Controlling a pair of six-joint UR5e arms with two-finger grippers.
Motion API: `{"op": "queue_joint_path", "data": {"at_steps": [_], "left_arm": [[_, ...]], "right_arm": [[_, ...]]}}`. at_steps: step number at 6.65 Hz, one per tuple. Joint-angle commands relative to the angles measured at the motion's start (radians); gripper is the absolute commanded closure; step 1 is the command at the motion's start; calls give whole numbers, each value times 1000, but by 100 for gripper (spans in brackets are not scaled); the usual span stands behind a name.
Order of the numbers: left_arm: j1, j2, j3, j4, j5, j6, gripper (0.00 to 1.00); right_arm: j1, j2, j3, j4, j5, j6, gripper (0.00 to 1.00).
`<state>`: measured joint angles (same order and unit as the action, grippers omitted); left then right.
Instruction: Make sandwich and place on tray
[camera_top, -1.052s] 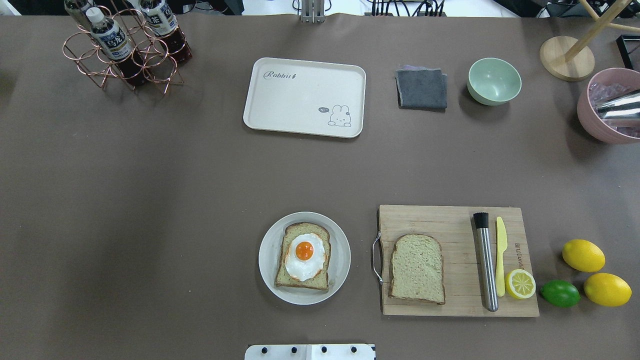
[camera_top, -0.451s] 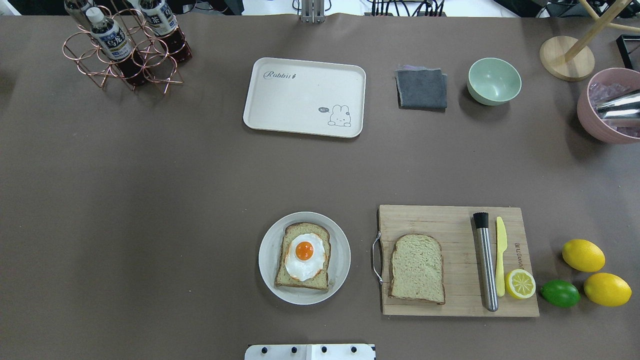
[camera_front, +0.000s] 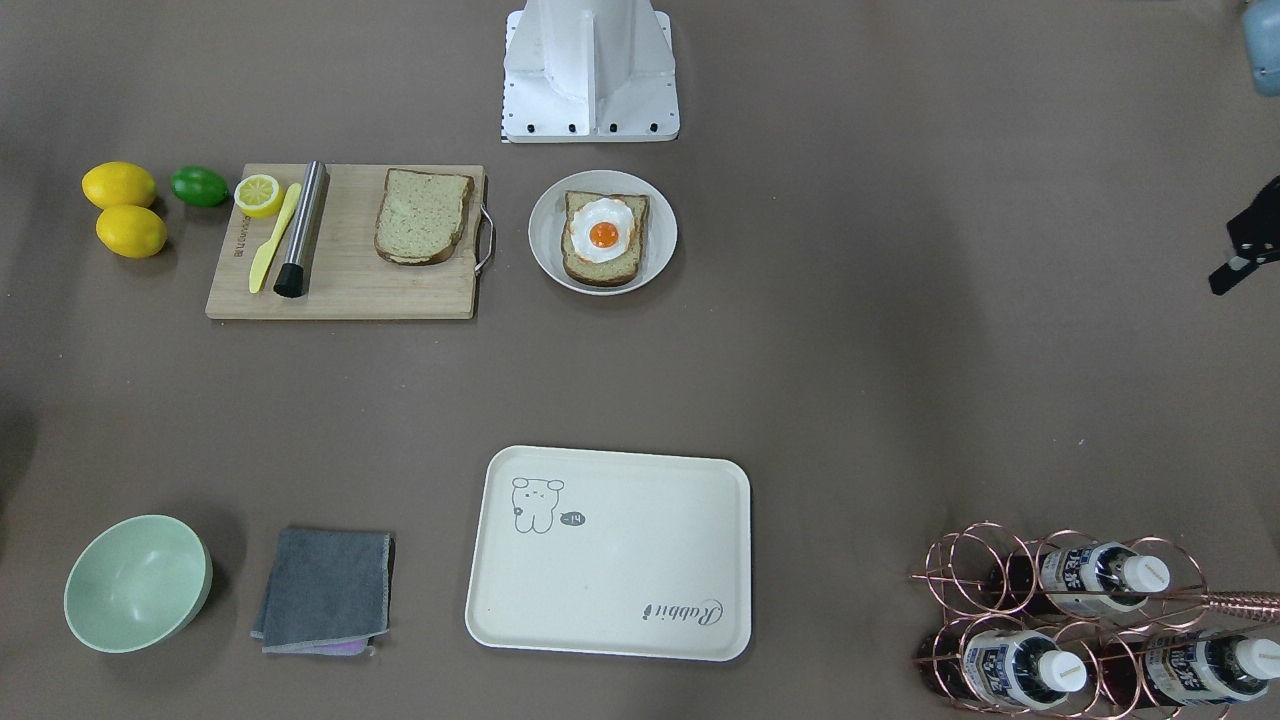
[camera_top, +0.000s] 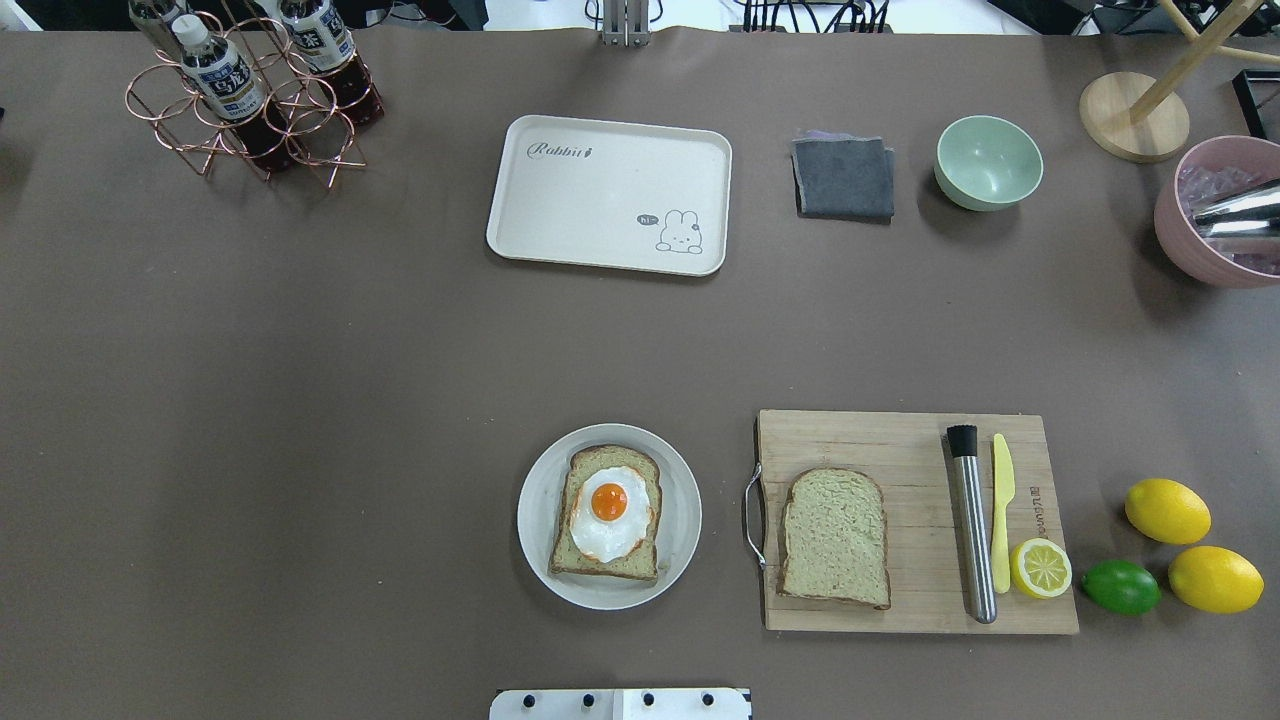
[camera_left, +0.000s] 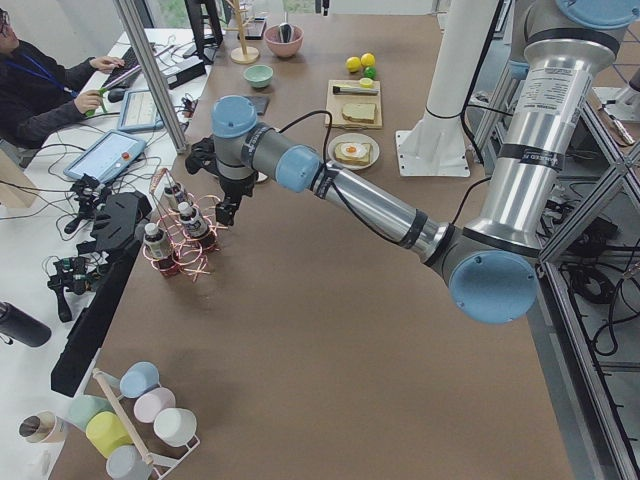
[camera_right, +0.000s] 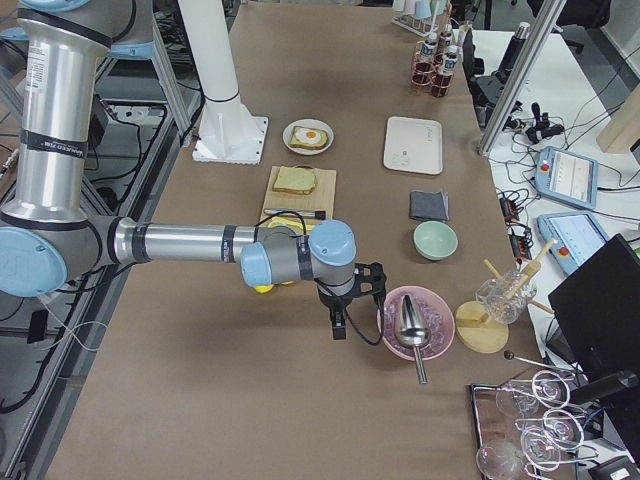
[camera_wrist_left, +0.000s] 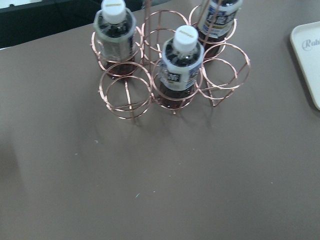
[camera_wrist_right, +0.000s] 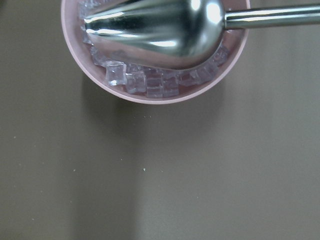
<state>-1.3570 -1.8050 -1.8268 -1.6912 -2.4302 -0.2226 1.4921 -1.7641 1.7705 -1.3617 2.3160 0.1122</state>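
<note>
Sandwich (camera_top: 605, 515), unassembled, in two parts.
- Part one: a bread slice topped with a fried egg (camera_top: 608, 510), lying on a round grey plate (camera_top: 535, 480) near the robot's base.
- Part two: a plain slice (camera_top: 835, 538), flat on the wooden cutting board (camera_top: 900, 445) just beside the plate, sharing it with a steel muddler (camera_top: 972, 530), a yellow knife (camera_top: 1001, 520) and a half lemon (camera_top: 1040, 568).
- Tray (camera_top: 600, 200): cream, rabbit drawing, on the far side of the table, well apart from both parts, nothing on it.
- Left gripper (camera_left: 225, 210): hanging above the table close to the copper bottle rack (camera_top: 240, 100); whether the fingers are apart or together cannot be told.
- Right gripper (camera_right: 338, 322): hanging just beside the pink bowl (camera_top: 1185, 255) of ice cubes with its metal scoop (camera_wrist_right: 155, 30); finger state cannot be told either.
</note>
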Motion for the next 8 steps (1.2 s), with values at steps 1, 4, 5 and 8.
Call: {"op": "queue_joint_path", "data": {"at_steps": [1, 4, 5, 8], "left_arm": [[154, 13, 1, -270, 76, -318, 2], [379, -61, -12, -387, 166, -549, 2], [447, -62, -29, -384, 281, -585, 2], [606, -126, -25, -361, 372, -730, 3]], "right_arm": [[-76, 0, 82, 77, -13, 219, 0], [-227, 88, 138, 124, -14, 417, 0], [-313, 138, 142, 125, -38, 566, 0], [-585, 157, 288, 124, -170, 947, 0]]}}
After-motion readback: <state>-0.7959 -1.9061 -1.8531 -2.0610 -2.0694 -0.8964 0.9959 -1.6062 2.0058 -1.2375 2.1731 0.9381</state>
